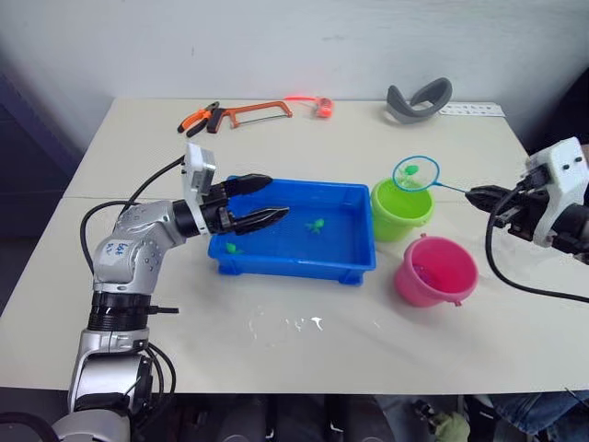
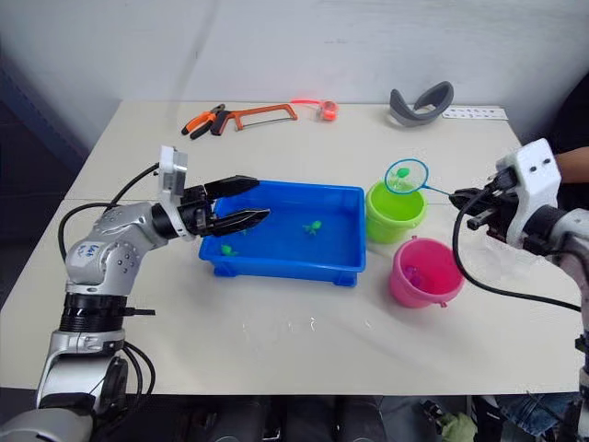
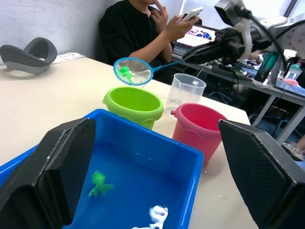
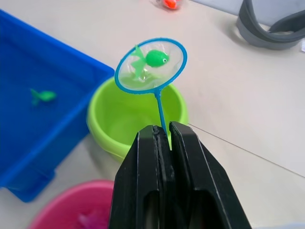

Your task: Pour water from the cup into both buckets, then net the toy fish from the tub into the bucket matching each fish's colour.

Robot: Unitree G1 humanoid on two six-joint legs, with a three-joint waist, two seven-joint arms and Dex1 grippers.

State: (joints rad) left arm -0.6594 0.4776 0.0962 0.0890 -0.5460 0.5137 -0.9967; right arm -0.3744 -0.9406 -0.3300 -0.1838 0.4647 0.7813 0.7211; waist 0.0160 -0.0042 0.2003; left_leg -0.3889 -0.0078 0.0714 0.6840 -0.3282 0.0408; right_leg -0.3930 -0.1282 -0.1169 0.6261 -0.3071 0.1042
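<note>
- We had everything set out on a pale cream table (image 1: pixel 304 322) pushed up against a plain white wall; a thin seam ran across the tabletop, and a few wet spots (image 1: pixel 293 323) glinted in front of the tub.
- In the left wrist view a person in a black top (image 3: pixel 136 28) sat past the far table edge looking at a phone, with a cluttered desk behind them.
- No brand names we could read. A white strip (image 1: pixel 471 110) with print lay by the grey curved headrest-looking thing (image 1: pixel 420 98), too small to make out, and the writing on the left arm's sticker (image 1: pixel 114 250) wasn't legible either.
- At the back edge lay an orange-framed hacksaw (image 1: pixel 259 112), orange-handled pliers (image 1: pixel 199 118) and a small orange-red object (image 1: pixel 321 107).
- The shallow bright blue plastic tub (image 1: pixel 354 241) sat mid-table with green toy fish (image 1: pixel 315 225) in it.
- Our left gripper (image 1: pixel 260 200) hovered over the tub's left end with its black fingers spread apart, holding nothing.
- Our right gripper (image 4: pixel 162 134) was pinched tight on the thin handle of the round blue-rimmed net (image 4: pixel 151 65).
- The hoop hung just above the lime green bucket (image 1: pixel 401 209), with one green fish (image 4: pixel 153 58) lying in the mesh.
- The bright pink bucket (image 1: pixel 435 271) stood just in front of the green one, something pink at its bottom.
- The clear plastic measuring cup (image 3: pixel 185 93) stood right behind the pink bucket, seen from the left wrist.
</note>
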